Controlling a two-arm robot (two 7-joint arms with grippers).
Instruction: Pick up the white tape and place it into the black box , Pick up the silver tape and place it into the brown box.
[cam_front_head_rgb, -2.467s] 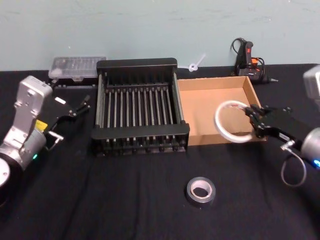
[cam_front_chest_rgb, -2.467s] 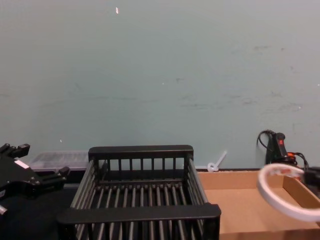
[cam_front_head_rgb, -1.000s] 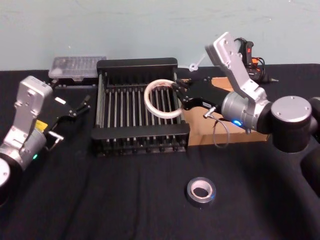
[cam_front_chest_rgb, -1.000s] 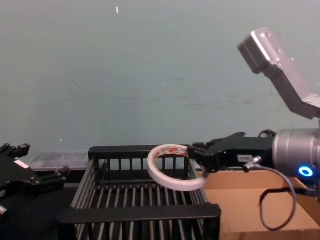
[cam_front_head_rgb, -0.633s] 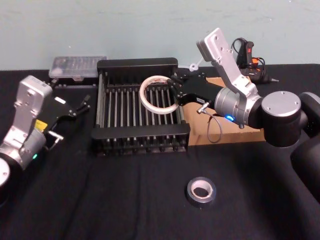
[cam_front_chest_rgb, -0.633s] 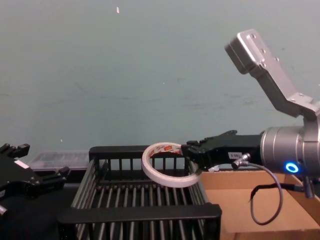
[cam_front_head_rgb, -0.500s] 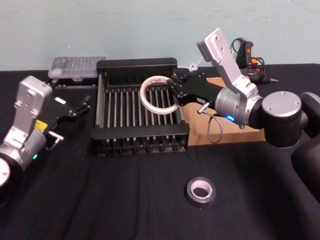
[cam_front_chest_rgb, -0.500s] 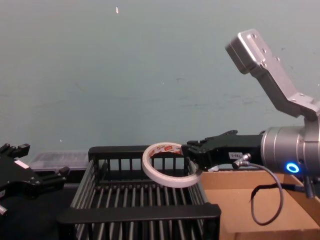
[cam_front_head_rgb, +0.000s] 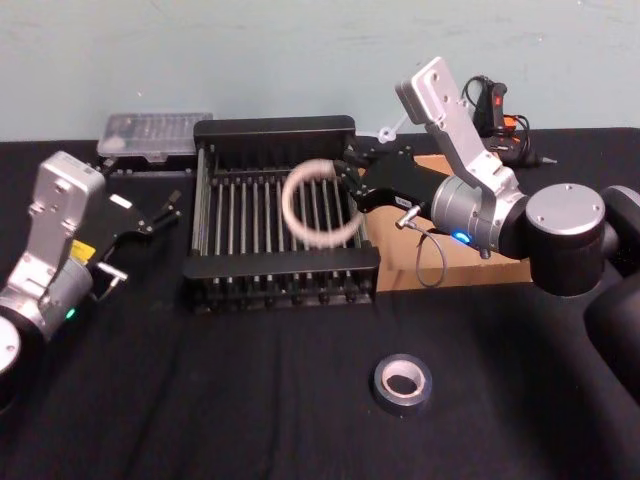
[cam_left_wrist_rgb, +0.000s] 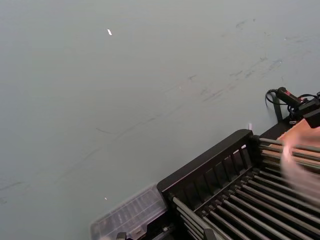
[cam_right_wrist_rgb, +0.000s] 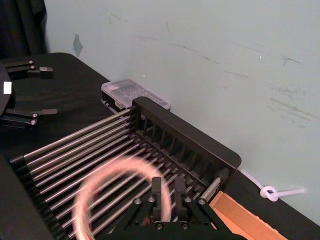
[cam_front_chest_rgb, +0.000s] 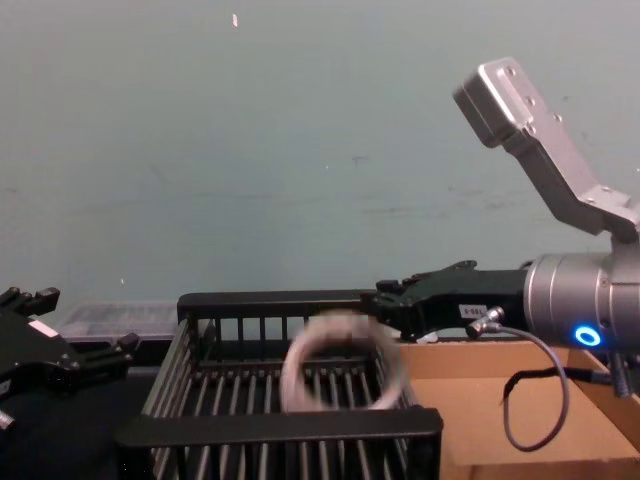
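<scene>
Silver tape (cam_front_head_rgb: 402, 384) lies flat on the black bench near its front edge, right of centre. Farther back, the white tape (cam_front_head_rgb: 318, 203) shows blurred inside the black box (cam_front_head_rgb: 278, 266), at its right side, free of the right gripper (cam_front_head_rgb: 349, 181), whose fingers stand parted above the crate's right rim. Brown box (cam_front_head_rgb: 470, 268) adjoins the crate's right wall. Left gripper (cam_front_head_rgb: 165, 211) rests at the bench's left edge, fingers apart, holding nothing.

White tape (cam_front_head_rgb: 318, 203) now loose, mid-drop.
</scene>
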